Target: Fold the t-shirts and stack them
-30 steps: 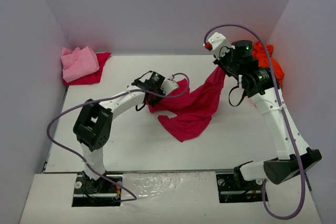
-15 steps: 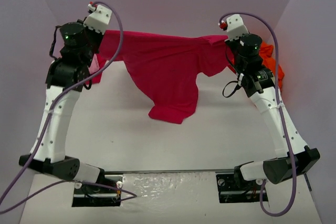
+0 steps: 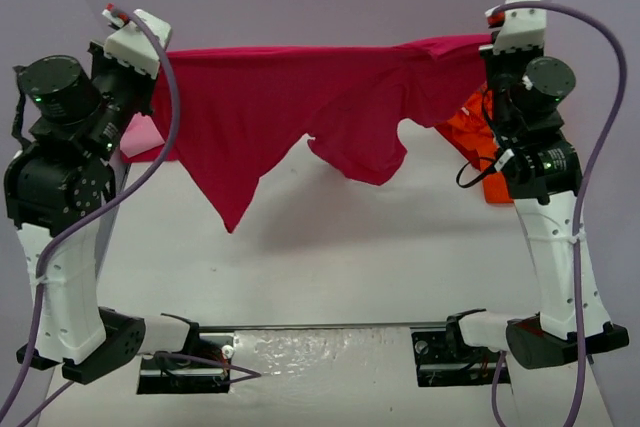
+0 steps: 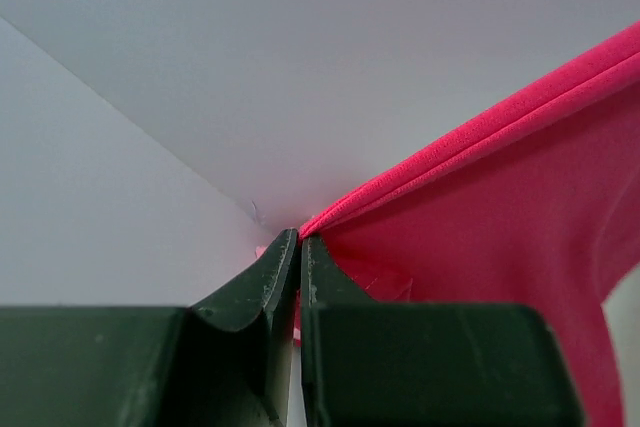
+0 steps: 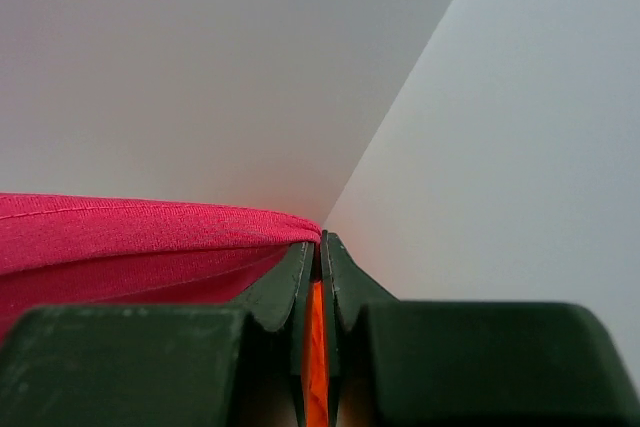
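Crimson shirt (image 3: pixel 300 107): held up in the air over the far half of the table (image 3: pixel 330 247). It is stretched between the two claws, with its top edge nearly level from the table's left side to its right side.
Shirt's lower edge: hangs in two drops toward the table. A long pointed one hangs left of the table's middle, and a shorter rounded one hangs right of the middle.
Left claw (image 3: pixel 155 55): raised high over the table's far left corner and pinched tight on the shirt's left top corner. In the wrist view the dark fingers (image 4: pixel 250 297) meet at their tips, and the doubled hem runs away from them up to the right.
Right claw (image 3: pixel 491 47): raised high over the table's far right corner and clamped on the shirt's right top corner. In its wrist view the cloth's edge goes in at the fingertips from the left.
Orange shirt (image 3: pixel 470 137): bunched at the table's far right edge, partly hidden behind the hanging shirt and the right arm (image 3: pixel 545 207). It shows as an orange sliver between the right fingers.
Pink-red cloth (image 3: pixel 143 137): at the table's far left edge beside the left arm (image 3: pixel 60 197). Only a small patch shows, and its shape cannot be told.
Shadow: a soft shadow lies on the table under the hanging shirt.
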Available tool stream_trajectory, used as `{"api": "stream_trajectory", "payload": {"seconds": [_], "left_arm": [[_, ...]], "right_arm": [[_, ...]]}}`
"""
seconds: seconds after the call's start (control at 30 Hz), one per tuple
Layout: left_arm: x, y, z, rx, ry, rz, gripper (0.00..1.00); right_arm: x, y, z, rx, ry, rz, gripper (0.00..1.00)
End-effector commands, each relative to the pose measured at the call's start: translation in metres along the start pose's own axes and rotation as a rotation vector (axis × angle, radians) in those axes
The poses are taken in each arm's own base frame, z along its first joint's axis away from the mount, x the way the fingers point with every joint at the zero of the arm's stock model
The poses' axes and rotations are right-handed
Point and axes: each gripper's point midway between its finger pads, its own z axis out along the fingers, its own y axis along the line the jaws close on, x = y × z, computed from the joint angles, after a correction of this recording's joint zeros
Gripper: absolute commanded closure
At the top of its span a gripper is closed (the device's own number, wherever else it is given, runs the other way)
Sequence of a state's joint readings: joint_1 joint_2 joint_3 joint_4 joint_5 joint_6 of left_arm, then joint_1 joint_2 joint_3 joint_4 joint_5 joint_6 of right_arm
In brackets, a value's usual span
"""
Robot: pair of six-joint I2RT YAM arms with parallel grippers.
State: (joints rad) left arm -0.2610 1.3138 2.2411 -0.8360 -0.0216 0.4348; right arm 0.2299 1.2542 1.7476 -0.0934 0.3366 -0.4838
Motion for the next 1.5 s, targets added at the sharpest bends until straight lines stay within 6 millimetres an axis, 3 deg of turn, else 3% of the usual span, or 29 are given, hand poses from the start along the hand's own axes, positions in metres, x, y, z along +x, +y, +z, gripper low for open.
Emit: {"api": "stream_trajectory", "payload": {"seconds": [0.0, 0.2, 0.33, 0.47, 0.6, 0.7, 0.83, 1.07, 1.47], "left_arm": [[-0.046, 0.045, -0.054, -0.137, -0.142, 0.013, 1.00], [-0.059, 0.037, -0.050, -0.075, -0.178, 0.010, 1.00], [-0.053, 0.023, -0.039, -0.007, -0.154, 0.040, 1.00], [-0.042, 0.029, -0.016, -0.061, -0.104, 0.054, 1.00], [-0.013, 0.038, 0.014, -0.162, -0.003, 0.065, 0.99], [0.004, 0.030, 0.021, -0.144, 0.037, 0.086, 0.99], [0.003, 0.030, 0.001, -0.127, 0.019, 0.078, 0.99], [-0.015, 0.025, -0.042, -0.050, -0.068, 0.056, 0.99], [-0.049, 0.008, -0.095, 0.083, -0.210, 0.047, 0.99]], "right_arm": [[-0.053, -0.062, -0.021, 0.157, -0.115, 0.090, 1.00], [-0.076, -0.067, -0.026, 0.133, -0.152, 0.122, 1.00], [-0.078, -0.062, -0.023, 0.114, -0.148, 0.105, 1.00], [-0.058, -0.043, -0.004, 0.088, -0.105, 0.047, 1.00], [-0.029, -0.022, 0.019, 0.075, -0.063, -0.030, 1.00], [-0.013, -0.012, 0.025, 0.062, -0.038, -0.058, 1.00], [-0.020, -0.017, 0.009, 0.046, -0.070, -0.031, 1.00], [-0.044, -0.048, -0.033, 0.060, -0.138, 0.032, 1.00], [-0.068, -0.066, -0.069, 0.001, -0.198, 0.082, 1.00]]}}
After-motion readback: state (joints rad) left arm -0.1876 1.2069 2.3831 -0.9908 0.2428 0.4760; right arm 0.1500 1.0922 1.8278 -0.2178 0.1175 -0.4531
